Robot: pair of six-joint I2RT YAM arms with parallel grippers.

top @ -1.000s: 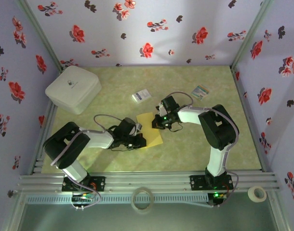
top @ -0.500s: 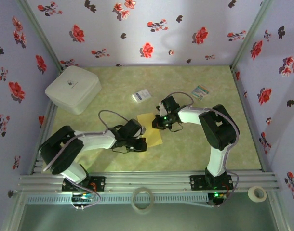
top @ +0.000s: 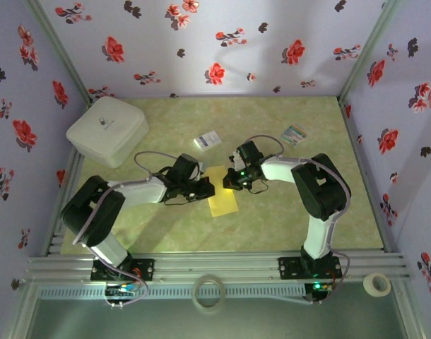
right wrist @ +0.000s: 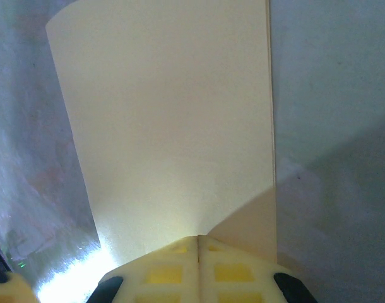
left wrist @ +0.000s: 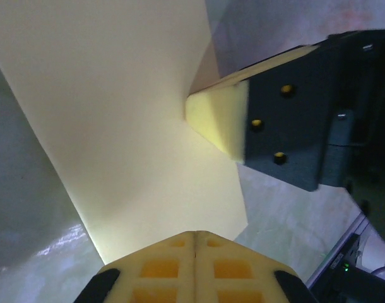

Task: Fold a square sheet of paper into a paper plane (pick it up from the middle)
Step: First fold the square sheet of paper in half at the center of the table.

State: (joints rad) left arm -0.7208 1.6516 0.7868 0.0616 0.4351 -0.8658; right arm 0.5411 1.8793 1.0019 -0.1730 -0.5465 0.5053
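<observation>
My left arm (top: 141, 192) and right arm (top: 318, 187) wear white shells over black joints — grey cables (top: 261, 137) loop off both wrists; my fingertips (left wrist: 158, 268) are yellow, waffle-gridded.

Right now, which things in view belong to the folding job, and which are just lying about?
Job: yellow sheet of paper, left tool, right tool.
Lying about: white box, blue-printed card, striped card, tape roll, smaller tape roll.

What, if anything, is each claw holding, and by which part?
Cannot tell. The left claw and right claw are shut, left tips raised above the yellow paper sheet, right tips on it; pinching or just pressing is unclear.
</observation>
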